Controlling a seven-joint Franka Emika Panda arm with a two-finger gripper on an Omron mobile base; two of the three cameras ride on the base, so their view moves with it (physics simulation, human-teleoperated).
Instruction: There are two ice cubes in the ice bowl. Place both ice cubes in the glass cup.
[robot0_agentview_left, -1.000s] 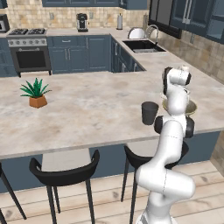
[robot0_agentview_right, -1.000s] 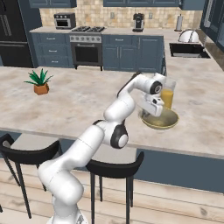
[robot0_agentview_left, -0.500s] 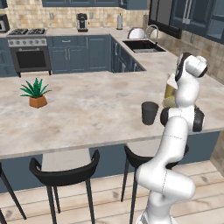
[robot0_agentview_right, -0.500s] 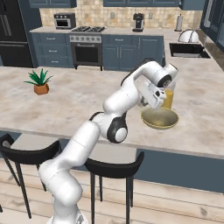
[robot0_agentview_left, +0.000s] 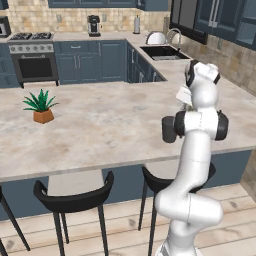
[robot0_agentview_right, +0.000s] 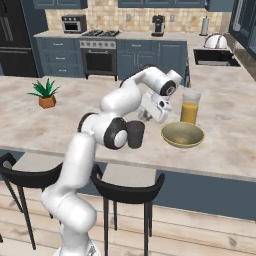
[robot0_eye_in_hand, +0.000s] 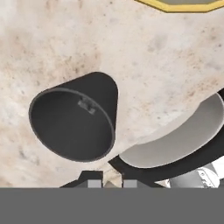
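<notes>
Since half a second ago the hand has swung away from the glass cup (robot0_agentview_right: 190, 105) and is now hanging over the dark tumbler (robot0_agentview_right: 135, 134). In the hand view the gripper (robot0_eye_in_hand: 109, 183) is looking down into the open mouth of the tumbler (robot0_eye_in_hand: 73, 123), which is lying a little to the side of the fingertips. The fingers are standing almost together; I cannot tell whether something small is sitting between them. In the right base view the ice bowl (robot0_agentview_right: 182, 135) is resting on the counter (robot0_agentview_right: 60, 120) just beside the tumbler, and the cup with orange liquid is standing just behind the bowl. No writing is readable anywhere. In the left base view the arm is hiding the bowl.
</notes>
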